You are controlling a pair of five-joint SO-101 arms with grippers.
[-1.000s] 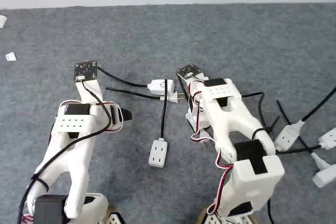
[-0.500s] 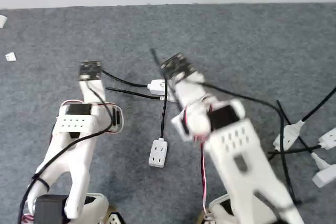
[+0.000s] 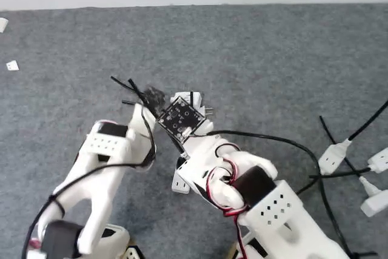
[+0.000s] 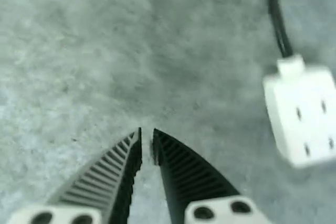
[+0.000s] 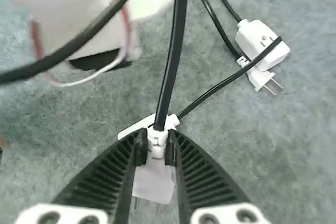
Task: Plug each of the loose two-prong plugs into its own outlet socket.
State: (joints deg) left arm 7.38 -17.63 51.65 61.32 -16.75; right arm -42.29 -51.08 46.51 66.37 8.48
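Note:
My right gripper [image 5: 155, 135] is shut on a white two-prong plug [image 5: 153, 174] at its cable end, low over the carpet. In the high view the right arm [image 3: 242, 180] covers most of a white outlet socket [image 3: 176, 185]. A loose two-prong plug [image 5: 262, 81] lies beyond it, against a second white cord block [image 5: 262, 45]. The plug's prongs [image 3: 208, 111] poke out beside the right wrist. My left gripper [image 4: 147, 134] is shut on nothing just above the carpet. A white socket block [image 4: 302, 116] on a black cable lies off to its side.
Several more white plugs and sockets [image 3: 332, 157] with black cables lie at the right edge of the grey carpet [image 3: 273, 53]. The left arm [image 3: 109, 144] and the right arm stand close together. A black cable [image 3: 273, 139] loops over the right arm.
The right arm has swung left and down over the outlet socket in the middle. The left arm has moved right, towards the plug and cords.

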